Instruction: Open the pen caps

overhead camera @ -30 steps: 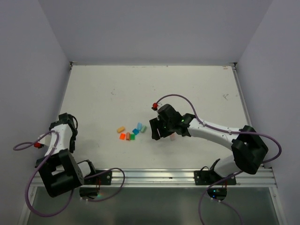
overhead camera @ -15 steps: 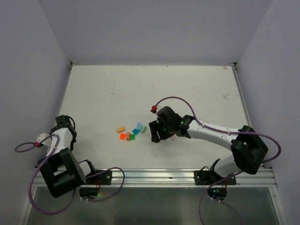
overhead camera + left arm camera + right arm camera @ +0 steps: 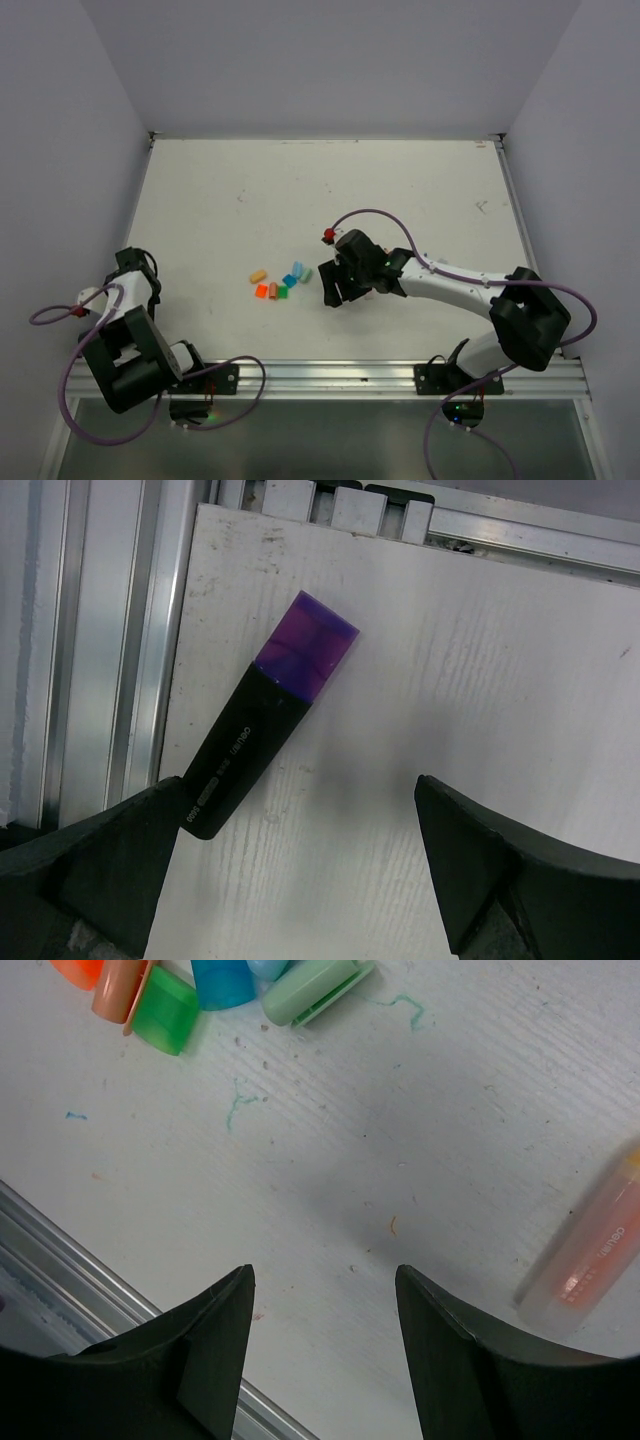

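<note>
Several loose pen caps lie in a cluster mid-table; the right wrist view shows them as orange, peach, green, blue and mint. My right gripper hovers open just right of them, nothing between its fingers. A pale pink marker body lies to its right. By the table's near-left corner, my left gripper stands wide open over bare table. A black marker with a purple cap on it lies by its left finger, untouched.
Aluminium rails border the table at the left and near edges beside the black marker. The same rail runs close below the right gripper. Grey walls enclose the table on three sides.
The left arm has drawn back toward the near-left corner. The right gripper has shifted slightly and still covers most of the pink marker in the top view. Both grippers kept their openings.
</note>
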